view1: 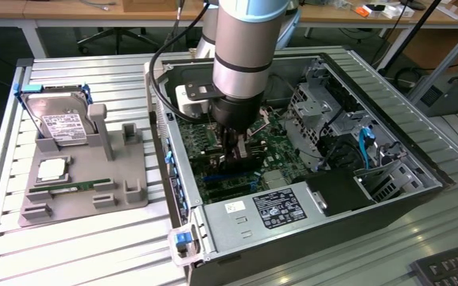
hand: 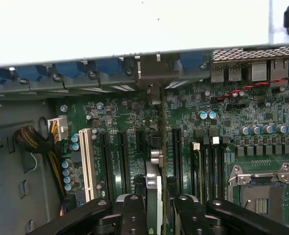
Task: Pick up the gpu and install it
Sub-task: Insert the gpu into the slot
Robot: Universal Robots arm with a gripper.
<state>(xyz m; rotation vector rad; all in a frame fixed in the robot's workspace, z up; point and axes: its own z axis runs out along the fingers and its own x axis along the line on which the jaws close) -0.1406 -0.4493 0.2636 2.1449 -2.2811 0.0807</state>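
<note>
The gpu (hand: 153, 182) is a thin card seen edge-on, standing upright over the green motherboard (hand: 208, 127) between two long black expansion slots (hand: 122, 156). My gripper (hand: 156, 203) is shut on it, with a black finger (hand: 133, 210) pressed on each side. In the exterior view the gripper (view1: 234, 146) reaches straight down into the open computer case (view1: 388, 128), and the dark gpu (view1: 243, 162) stands just above the board. Whether its lower edge sits in a slot is hidden.
A grey holder (view1: 86, 202) on the exterior view's left carries a silver hard drive (view1: 64, 122), a processor chip (view1: 52, 170) and a green memory stick (view1: 70, 187). Inside the case are the power supply (view1: 281, 208), drive cage (view1: 324, 107) and cables. A keyboard (view1: 452, 271) lies nearby.
</note>
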